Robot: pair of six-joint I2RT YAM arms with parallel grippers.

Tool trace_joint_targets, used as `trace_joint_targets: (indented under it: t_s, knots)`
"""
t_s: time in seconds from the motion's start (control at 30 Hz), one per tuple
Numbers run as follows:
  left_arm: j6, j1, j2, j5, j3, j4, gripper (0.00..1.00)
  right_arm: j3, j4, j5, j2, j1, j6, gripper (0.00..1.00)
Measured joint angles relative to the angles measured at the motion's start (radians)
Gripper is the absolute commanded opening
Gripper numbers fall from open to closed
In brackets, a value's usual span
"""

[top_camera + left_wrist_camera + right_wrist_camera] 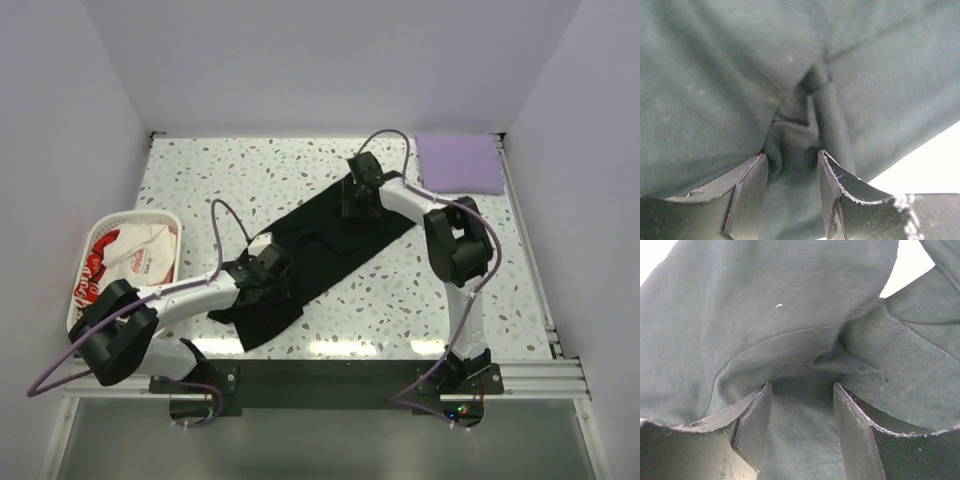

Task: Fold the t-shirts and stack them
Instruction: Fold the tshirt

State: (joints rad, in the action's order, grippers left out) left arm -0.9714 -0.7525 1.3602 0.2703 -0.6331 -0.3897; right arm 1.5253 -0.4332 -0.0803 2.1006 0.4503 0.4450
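T-shirts number four, one of each colour. One black shirt lies spread on a slant on the table, just right of the basket. One white shirt and one red shirt sit crumpled inside that single basket. One lavender shirt, folded flat, lies well right of the basket and farther back, at the table's far corner, apart from the black shirt.

Two grippers are on the black shirt, one at each end. The left gripper is at the end nearer the basket. Its two fingers stand a little apart, with a raised ridge of black cloth pinched between them. The right gripper is at the end farther from the basket. Its two fingers stand apart against the black cloth, and the cloth around them rises toward the fingers. Both are on the same shirt, and neither touches the other three
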Motion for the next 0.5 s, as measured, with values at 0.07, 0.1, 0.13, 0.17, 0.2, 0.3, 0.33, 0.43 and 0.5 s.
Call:
trace_joint_targets:
  t_s: [0.07, 0.1, 0.13, 0.17, 0.2, 0.3, 0.33, 0.43, 0.5]
  knots:
    - [-0.018, -0.033, 0.003, -0.011, -0.001, 0.005, 0.49, 0.129, -0.055, -0.005, 0.081, 0.005, -0.033, 0.56]
    - [-0.026, -0.044, 0.01, -0.015, -0.006, 0.007, 0.49, 0.199, -0.085, -0.008, 0.121, 0.006, -0.051, 0.56]
    - [-0.033, -0.05, 0.02, -0.023, -0.014, 0.009, 0.49, 0.265, -0.109, -0.008, 0.161, 0.006, -0.068, 0.56]
    - [-0.039, -0.054, 0.034, -0.035, -0.025, 0.012, 0.49, 0.318, -0.129, -0.013, 0.193, 0.006, -0.082, 0.57]
    - [-0.042, -0.056, 0.047, -0.046, -0.036, 0.016, 0.49, 0.376, -0.143, -0.016, 0.226, 0.006, -0.099, 0.57]
    - [-0.051, -0.058, 0.094, -0.089, -0.074, 0.043, 0.49, 0.592, -0.229, -0.032, 0.349, 0.006, -0.157, 0.59]
    - [-0.058, -0.06, 0.112, -0.105, -0.09, 0.05, 0.49, 0.676, -0.254, -0.037, 0.396, 0.006, -0.179, 0.6]
    - [-0.063, -0.062, 0.182, -0.156, -0.153, 0.071, 0.49, 0.858, -0.282, -0.053, 0.503, 0.006, -0.241, 0.67]
    - [-0.068, -0.063, 0.235, -0.194, -0.199, 0.095, 0.49, 0.892, -0.271, -0.059, 0.525, 0.006, -0.277, 0.7]
